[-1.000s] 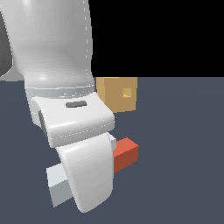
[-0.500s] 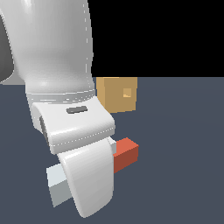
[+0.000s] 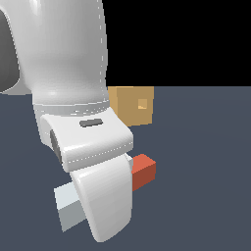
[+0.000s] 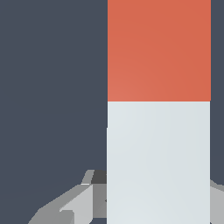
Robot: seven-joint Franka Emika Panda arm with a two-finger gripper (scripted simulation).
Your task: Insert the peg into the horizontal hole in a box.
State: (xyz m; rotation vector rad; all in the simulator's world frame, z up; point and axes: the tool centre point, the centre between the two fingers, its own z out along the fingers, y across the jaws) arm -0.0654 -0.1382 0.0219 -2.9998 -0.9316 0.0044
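Pincer (image 4: 158,205) straddled the peg's (image 3: 143,170) white part, closure on it unclear; bar judged rigid, light, smooth-sided, best gripped there, box (image 3: 128,105) farther right.

Peg (image 3: 143,170): white-grey bar, red end, lying flat.
Box (image 3: 131,107): tan cube, apart behind it.
Hole (image 3: 142,103): small square side opening.
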